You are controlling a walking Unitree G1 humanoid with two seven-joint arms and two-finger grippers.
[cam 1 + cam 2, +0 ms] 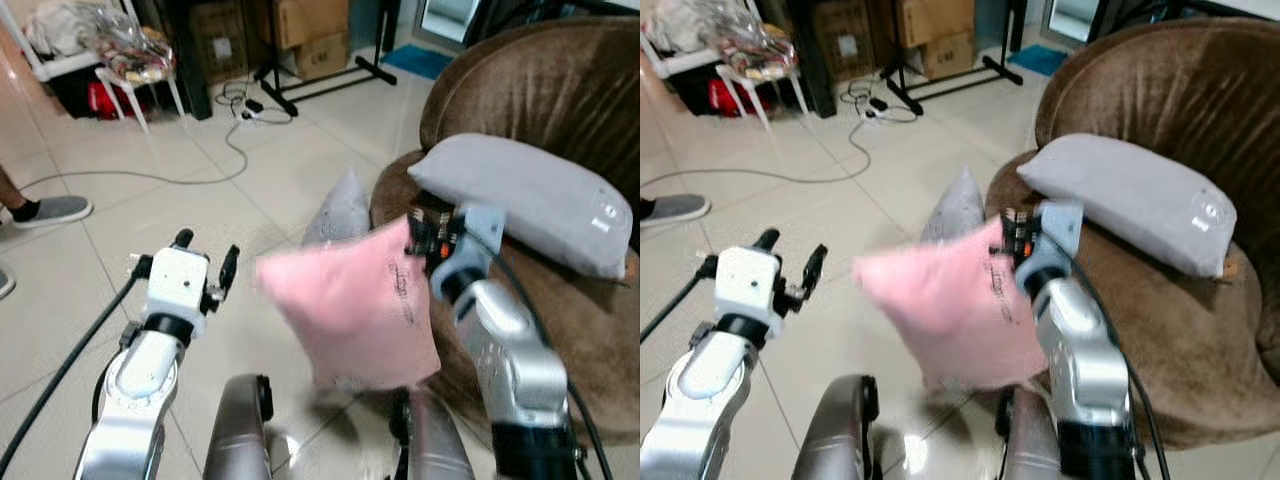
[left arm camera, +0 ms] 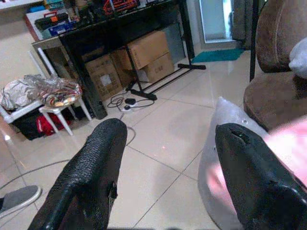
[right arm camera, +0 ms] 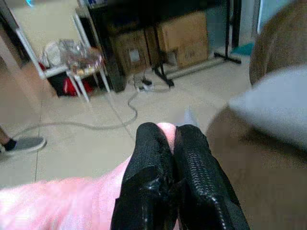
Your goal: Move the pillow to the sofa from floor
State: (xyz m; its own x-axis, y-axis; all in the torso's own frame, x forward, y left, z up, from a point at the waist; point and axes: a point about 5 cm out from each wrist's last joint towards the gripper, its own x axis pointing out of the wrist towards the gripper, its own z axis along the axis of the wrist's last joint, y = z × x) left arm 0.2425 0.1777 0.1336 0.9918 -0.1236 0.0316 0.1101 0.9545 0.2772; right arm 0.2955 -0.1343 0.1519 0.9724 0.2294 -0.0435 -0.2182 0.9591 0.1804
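A pink pillow (image 1: 350, 305) hangs in the air in front of the brown sofa (image 1: 560, 90), held by one corner. My right gripper (image 3: 169, 158) is shut on that corner, next to the sofa seat's front edge. My left gripper (image 1: 205, 262) is open and holds nothing, out to the left of the pink pillow over the tiled floor. A grey pillow (image 1: 525, 200) lies on the sofa seat. Another grey pillow (image 1: 340, 210) leans against the sofa's front on the floor, partly hidden behind the pink one.
A person's foot in a grey shoe (image 1: 55, 210) stands at the far left. A cable (image 1: 200, 175) runs across the floor. A white chair with clutter (image 1: 130, 55), cardboard boxes (image 1: 310, 30) and a black stand (image 1: 320, 75) line the back.
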